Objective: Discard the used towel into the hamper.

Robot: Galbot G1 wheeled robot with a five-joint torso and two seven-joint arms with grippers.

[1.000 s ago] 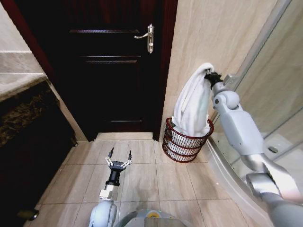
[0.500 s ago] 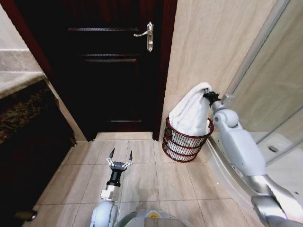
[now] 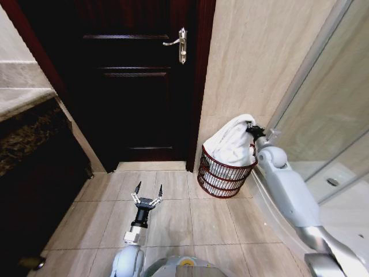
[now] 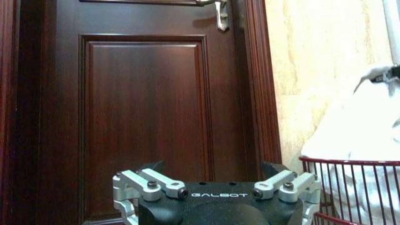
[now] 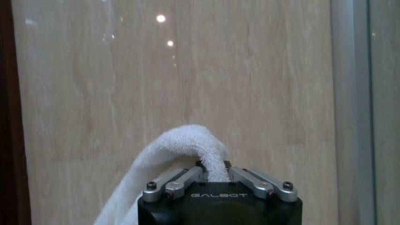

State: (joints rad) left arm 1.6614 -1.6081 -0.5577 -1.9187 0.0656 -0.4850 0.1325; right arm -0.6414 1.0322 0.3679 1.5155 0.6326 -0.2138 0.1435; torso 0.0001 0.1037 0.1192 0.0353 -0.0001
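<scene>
Over the hamper [image 3: 225, 173], the GALBOT-marked right end effector [image 3: 251, 130] pinches the towel [image 3: 230, 141]; left end effector [image 3: 147, 192] spread.

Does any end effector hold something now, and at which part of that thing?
The right end effector holds the white towel by its top fold, and the towel's lower part lies in the hamper. The left end effector is open and holds nothing.

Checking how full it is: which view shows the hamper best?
The head view: the whole hamper stands by the wall, towel heaped inside. The left wrist view catches just its rim; the right wrist view, towel and wall.
</scene>
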